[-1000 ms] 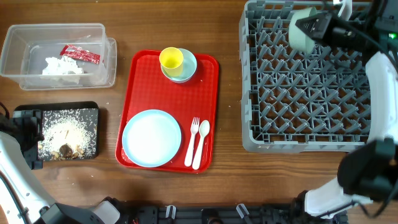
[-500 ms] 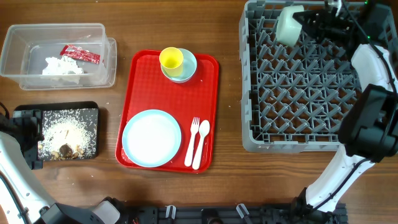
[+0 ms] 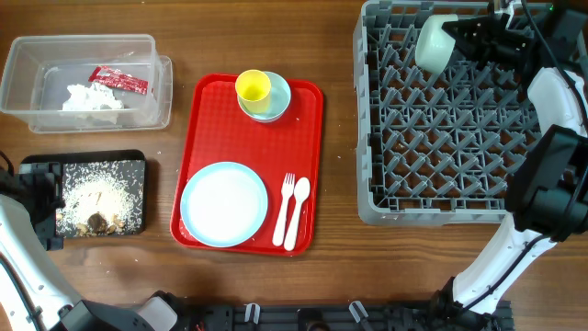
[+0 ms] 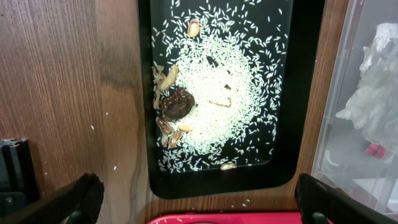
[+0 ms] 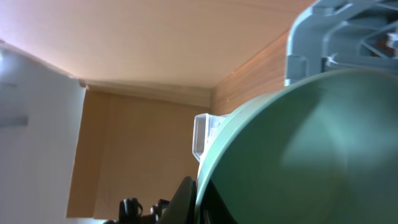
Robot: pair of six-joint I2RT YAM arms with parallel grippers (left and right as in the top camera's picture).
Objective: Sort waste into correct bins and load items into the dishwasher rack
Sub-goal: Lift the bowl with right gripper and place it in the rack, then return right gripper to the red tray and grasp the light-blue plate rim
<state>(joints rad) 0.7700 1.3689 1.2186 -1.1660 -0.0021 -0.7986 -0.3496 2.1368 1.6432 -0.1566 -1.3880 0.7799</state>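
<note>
My right gripper (image 3: 457, 39) is shut on the rim of the pale green bowl (image 3: 432, 42), held on edge over the far left part of the grey dishwasher rack (image 3: 459, 198); the bowl fills the right wrist view (image 5: 311, 149). My left gripper (image 4: 199, 208) is open over the left end of the black tray (image 4: 217, 180), which holds rice grains and brown scraps (image 4: 174, 106). The clear tub (image 3: 87, 83) holds a white napkin (image 3: 92, 99) and a red sachet (image 3: 118, 80). The red tray (image 3: 207, 129) carries the blue plate (image 3: 224, 203), yellow cup (image 3: 254, 87) in the small blue bowl (image 3: 276, 97), fork (image 3: 284, 207) and spoon (image 3: 298, 211).
The black tray (image 3: 92, 193) lies at the table's left, just in front of the clear tub. Loose rice grains lie on the wood beside it. The rack's upright pegs stand under the held bowl. My left arm (image 3: 23, 248) runs along the left table edge.
The right gripper swung the green bowl left across the rack's far edge, then shifted it slightly back right. The left arm has not moved.
</note>
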